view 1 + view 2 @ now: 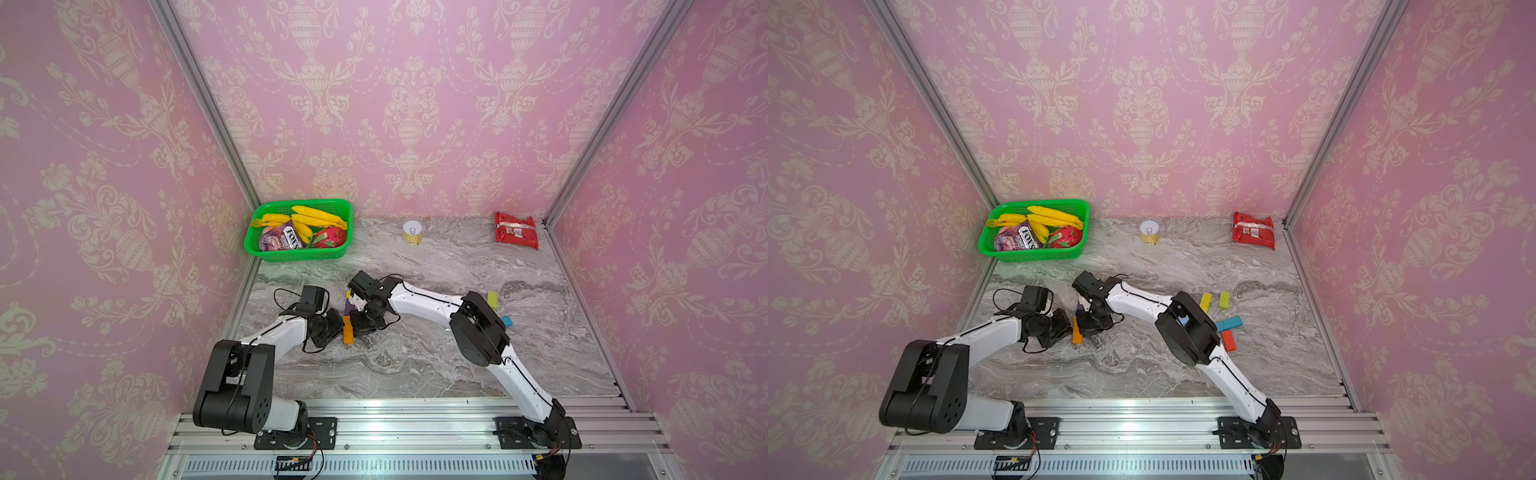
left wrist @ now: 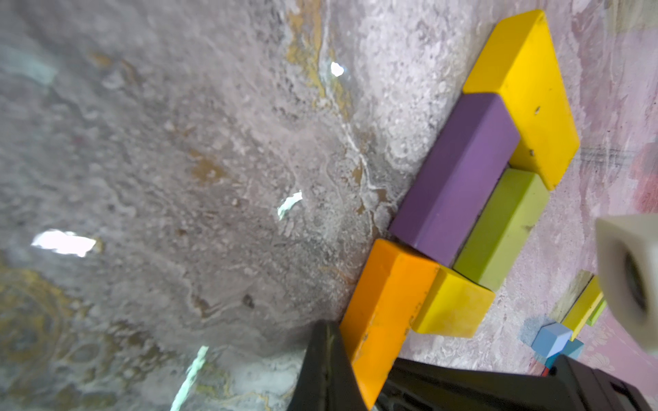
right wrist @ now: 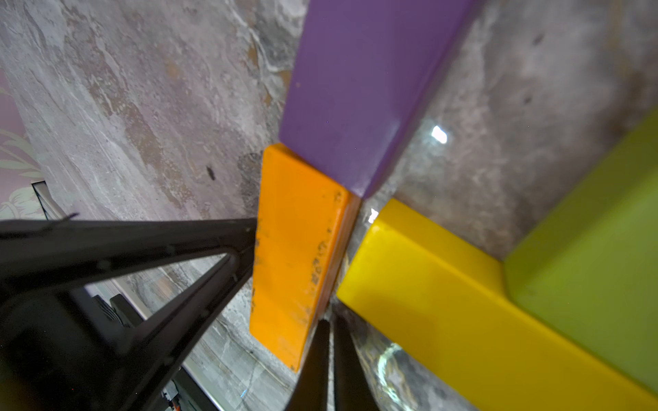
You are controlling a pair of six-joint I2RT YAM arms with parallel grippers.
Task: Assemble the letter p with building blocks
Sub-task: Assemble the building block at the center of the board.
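Observation:
Several building blocks lie joined flat on the marble. An orange block (image 2: 384,320) butts the end of a purple block (image 2: 455,178), with a lime block (image 2: 502,227) alongside and yellow blocks (image 2: 523,92) at both ends. My left gripper (image 2: 329,329) is shut and empty, its tip against the orange block's outer side. My right gripper (image 3: 329,323) is shut and empty too, its tip in the gap between the orange block (image 3: 295,249) and a yellow block (image 3: 445,302). Loose yellow (image 1: 1205,302), lime (image 1: 1224,300), blue (image 1: 1229,323) and red (image 1: 1228,340) blocks lie to the right.
A green basket (image 1: 303,257) with bananas and packets stands at the back left. A small yellow can (image 1: 412,232) is at the back middle and a red snack packet (image 1: 516,230) at the back right. Pink walls close in three sides.

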